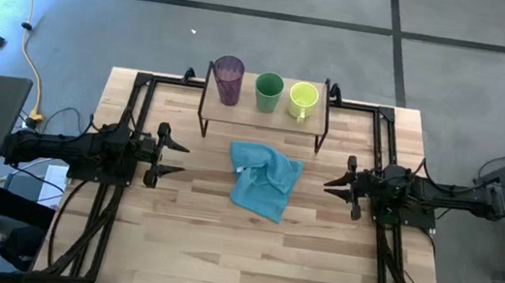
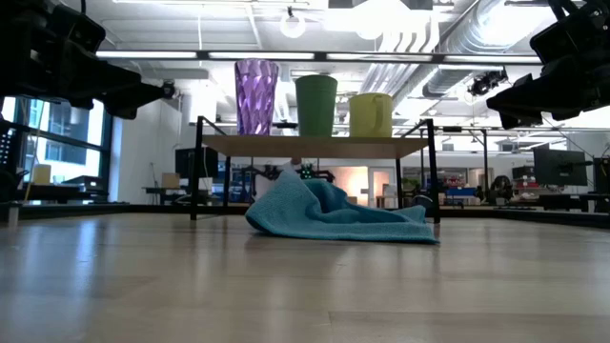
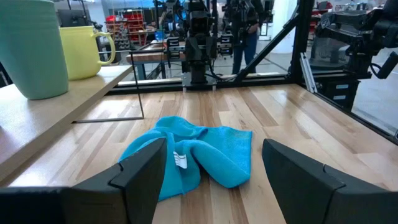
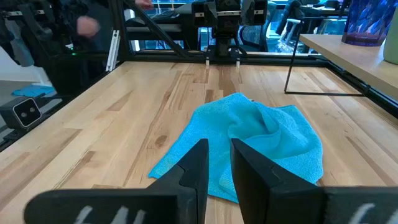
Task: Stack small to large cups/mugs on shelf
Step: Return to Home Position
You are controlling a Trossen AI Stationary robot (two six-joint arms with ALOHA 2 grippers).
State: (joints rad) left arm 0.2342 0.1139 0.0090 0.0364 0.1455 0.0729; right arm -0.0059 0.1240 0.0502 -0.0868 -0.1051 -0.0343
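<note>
The shelf [image 1: 247, 110] stands at the table's far edge. On its top stand the purple tumbler [image 1: 228, 80] at the left, the green cup [image 1: 268, 92] in the middle and the yellow-green mug [image 1: 302, 99] at the right, each upright on its base. In the low view they show as tumbler [image 2: 255, 95], cup [image 2: 315, 105] and mug [image 2: 371, 114]. My left gripper [image 1: 180, 159] hovers left of the shelf, open and empty. My right gripper [image 1: 328, 184] hovers right of it, shut to a narrow gap and empty.
A light blue cloth [image 1: 264, 177] lies crumpled on the table in front of the shelf, between the two grippers. It also shows in the left wrist view [image 3: 199, 155] and the right wrist view [image 4: 261, 140]. The near half of the wooden table [image 1: 247, 258] holds nothing else.
</note>
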